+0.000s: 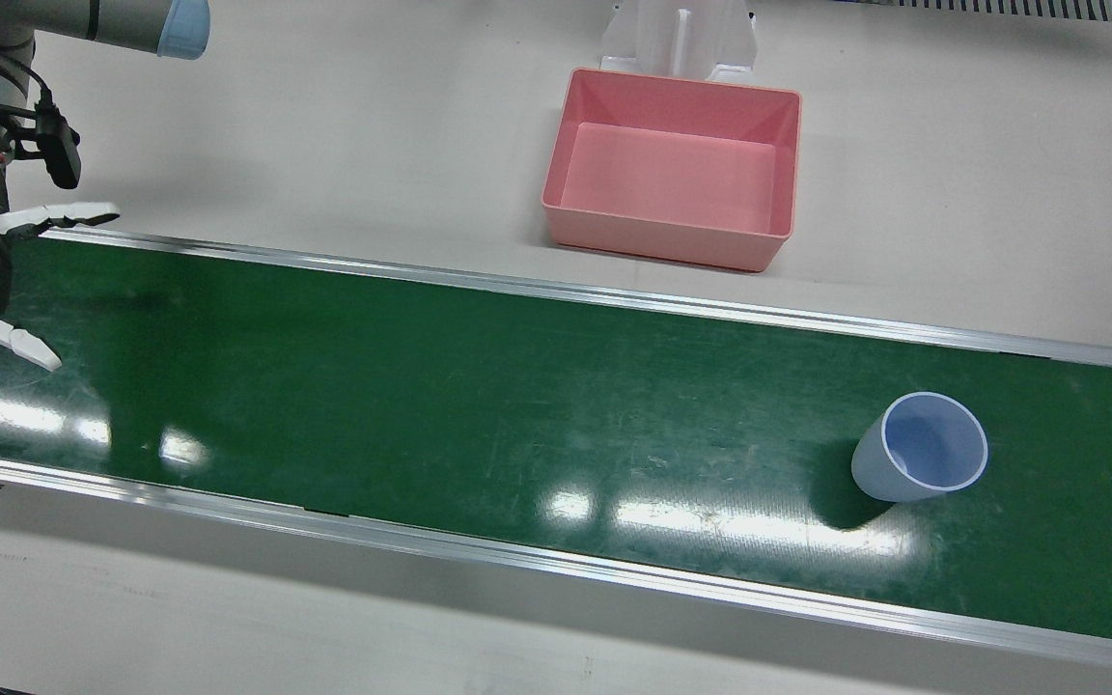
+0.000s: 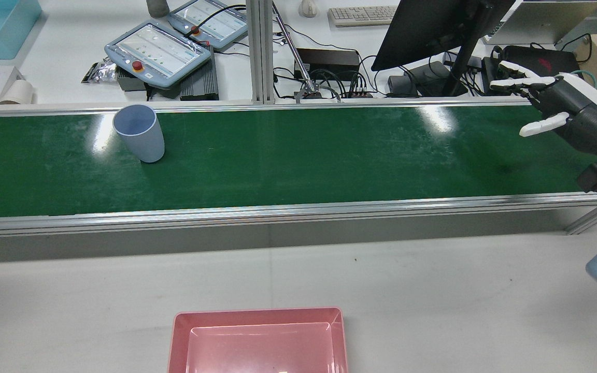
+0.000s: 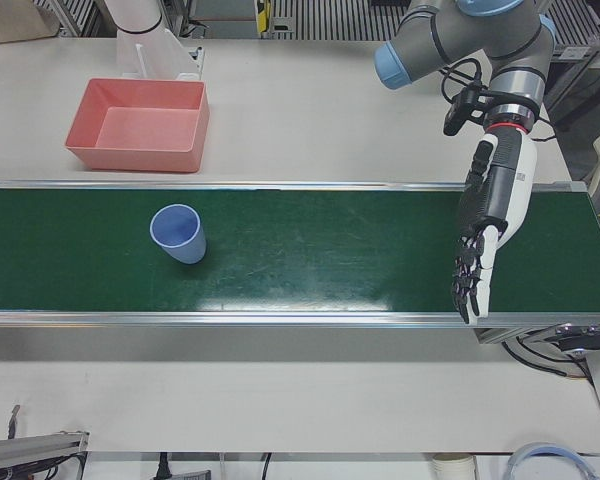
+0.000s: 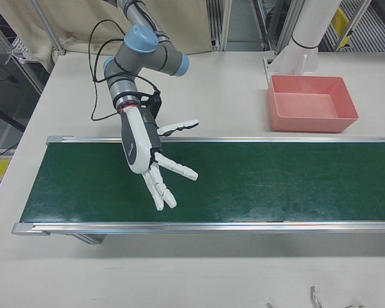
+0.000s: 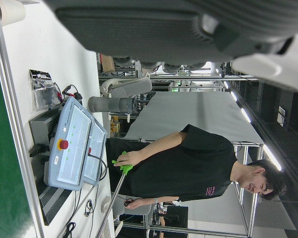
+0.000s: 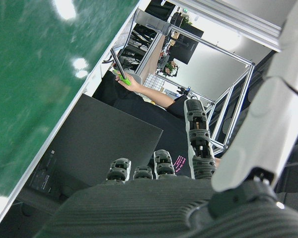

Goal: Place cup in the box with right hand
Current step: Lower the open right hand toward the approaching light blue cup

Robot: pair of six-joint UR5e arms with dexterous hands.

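A pale blue cup (image 1: 921,460) stands upright on the green conveyor belt (image 1: 469,386), near the middle of its length; the rear view has the cup (image 2: 140,133) at its left. The empty pink box (image 1: 662,243) sits on the white table between belt and pedestals, also seen as box (image 4: 311,122). My right hand (image 4: 151,160) hovers open over one end of the belt, fingers spread, far from the cup. In the left-front view my left hand (image 3: 485,235) hangs open over the belt's other end, fingers straight, well to the right of the cup (image 3: 177,233).
Aluminium rails edge the belt on both long sides. A white pedestal (image 1: 677,39) stands right behind the box. Beyond the belt are teach pendants (image 2: 158,49), a monitor (image 2: 433,26) and cables. A person (image 5: 188,163) stands on the operators' side.
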